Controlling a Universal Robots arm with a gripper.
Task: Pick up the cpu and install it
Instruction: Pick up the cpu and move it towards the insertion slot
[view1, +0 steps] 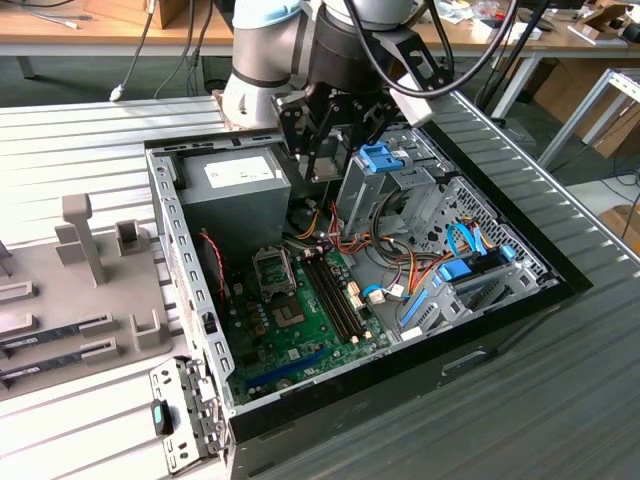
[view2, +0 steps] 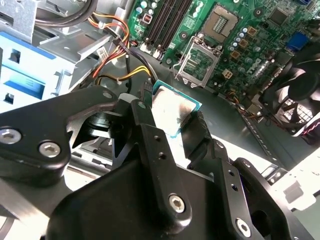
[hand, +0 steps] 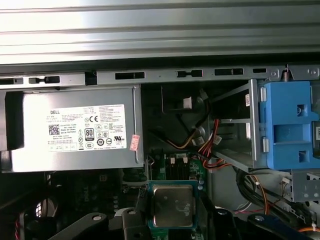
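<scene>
Looking into the open case (view1: 170, 235), we see the grey power supply (hand: 75, 127) at one end and the green board (view2: 240, 45) with its socket (view2: 197, 62) beside it. Our gripper (view2: 171, 124) pinches the cpu (view2: 175, 105) between its 2 fingers (view2: 145, 120). The chip hangs in the air, silvery top showing, near the power supply and apart from the socket.

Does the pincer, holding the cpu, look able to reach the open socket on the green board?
Probably yes: the pincer grips the cpu, and nothing stands over the socket; cables lie beside it.
</scene>
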